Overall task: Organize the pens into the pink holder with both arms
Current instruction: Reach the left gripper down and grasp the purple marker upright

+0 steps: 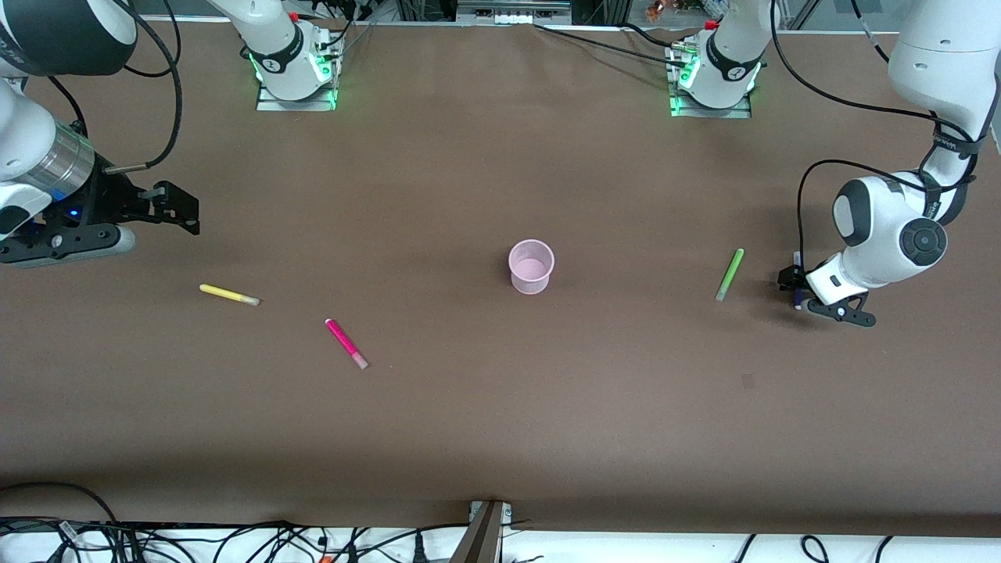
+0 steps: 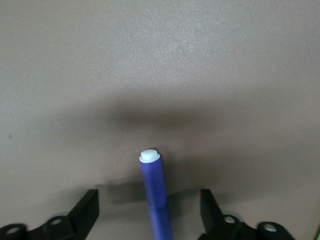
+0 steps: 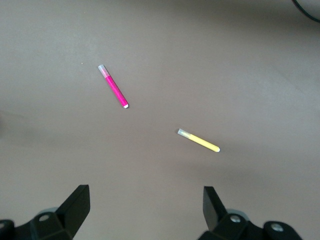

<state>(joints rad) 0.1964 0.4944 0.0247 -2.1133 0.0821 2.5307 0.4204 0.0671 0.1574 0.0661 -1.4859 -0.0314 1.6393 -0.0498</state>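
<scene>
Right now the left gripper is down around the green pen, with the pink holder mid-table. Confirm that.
Wrong pen. The left gripper straddles the purple pen, as the left wrist view shows; the green pen lies beside it, untouched. The pink holder is mid-table.

Left arm: reaches down from its base to the worktop at its own end, wrist bent low, left gripper point(image 1: 796, 288) at the surface with its fingers point(image 2: 84, 214) parted, one on each side of a purple pen point(image 2: 155, 197) and not touching it. Right arm: waits at its own end, wrist turned inward, right gripper point(image 1: 181, 209) held up in the air with fingers point(image 3: 75, 207) spread wide and nothing between them.
</scene>
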